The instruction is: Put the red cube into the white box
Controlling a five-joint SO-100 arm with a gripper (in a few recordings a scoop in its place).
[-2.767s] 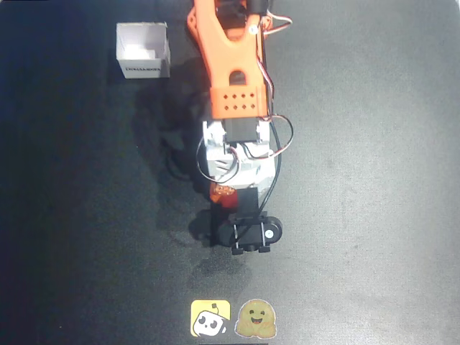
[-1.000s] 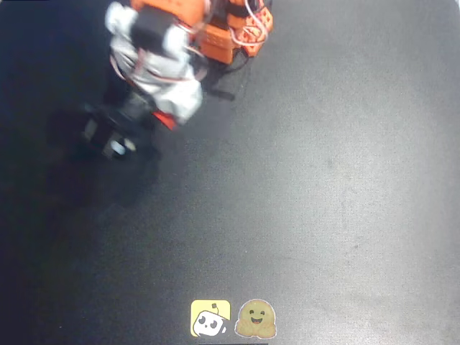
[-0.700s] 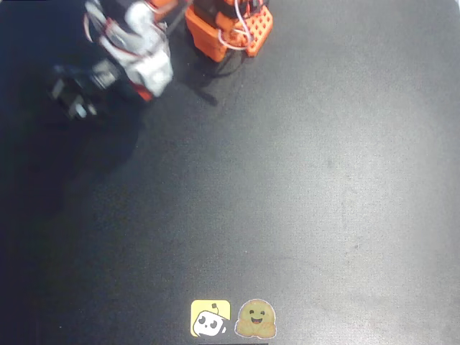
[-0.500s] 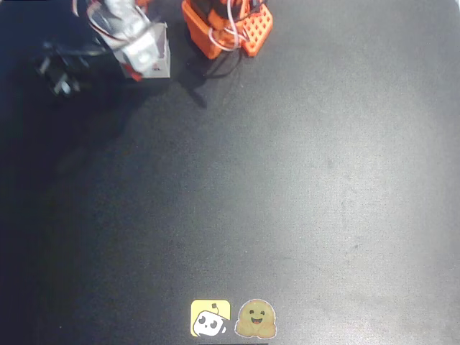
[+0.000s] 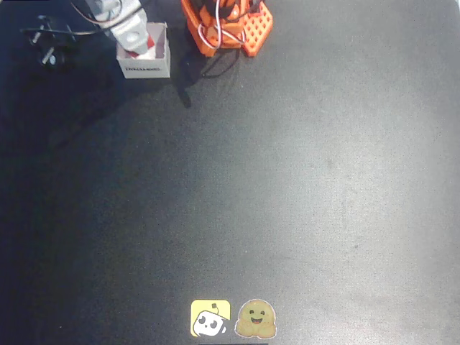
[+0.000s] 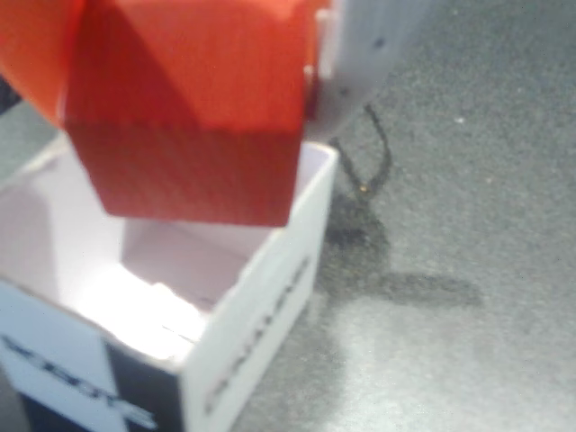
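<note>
Red cube (image 6: 193, 108) fills the near wrist view, clamped between the fingers (image 6: 189, 54), hanging just above the open top of the white box (image 6: 256, 297) and overlapping its far rim. In the overhead view the box (image 5: 144, 66) sits at the upper-left edge of the dark desk (image 5: 287, 187); cube (image 5: 149, 49) shows above the box's opening. Two stickers (image 5: 233, 318) lie at the bottom edge.

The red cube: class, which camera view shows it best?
The wrist view: the red cube looms large and close above the open white box. The overhead view shows a red sliver beneath the arm, over the box.
</note>
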